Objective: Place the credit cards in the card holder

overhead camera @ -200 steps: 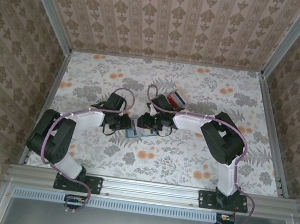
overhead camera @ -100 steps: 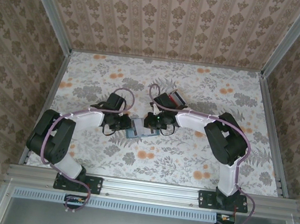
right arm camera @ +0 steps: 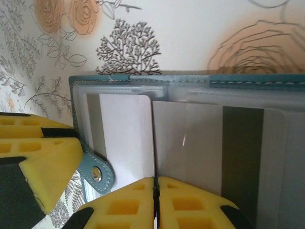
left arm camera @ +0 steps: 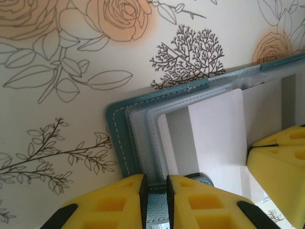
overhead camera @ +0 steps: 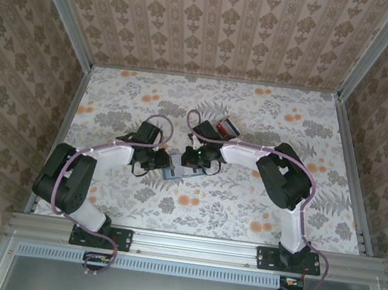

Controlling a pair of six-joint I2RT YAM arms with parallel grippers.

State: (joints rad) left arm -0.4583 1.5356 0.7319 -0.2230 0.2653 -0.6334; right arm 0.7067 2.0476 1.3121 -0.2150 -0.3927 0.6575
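Near the middle of the floral-printed table [overhead camera: 242, 212], slightly left of centre, a small teal-blue folding card holder [overhead camera: 176, 169] lies opened flat, its pale grey inside and clear plastic sleeves [right arm camera: 214, 143] facing up. Both arms reach inward and meet over it, the left gripper [overhead camera: 157, 160] at its left end and the right gripper [overhead camera: 193, 160] at its right.

In the left wrist view, the left gripper [left arm camera: 155, 183] has its yellow fingers clamped on the near edge of the card holder [left arm camera: 116, 138], with teal material showing in the narrow gap between them. A thin white rectangular card [left arm camera: 217, 129] lies part-way inside a sleeve, its right end touching the yellow tips of the right gripper [left arm camera: 261, 145].

From the right wrist view, the right gripper [right arm camera: 155, 180] has its jaws pressed together with only a hairline seam, just at the long edge of the white card [right arm camera: 126, 138]; whether that edge is nipped between them I cannot tell. To the left, the left gripper [right arm camera: 71, 138] grips beside a teal strap with a metal snap [right arm camera: 97, 173].

Farther back and to the right, apart from the holder, a small pile of credit cards [overhead camera: 227, 129], bright red and pale grey, rests on the table.
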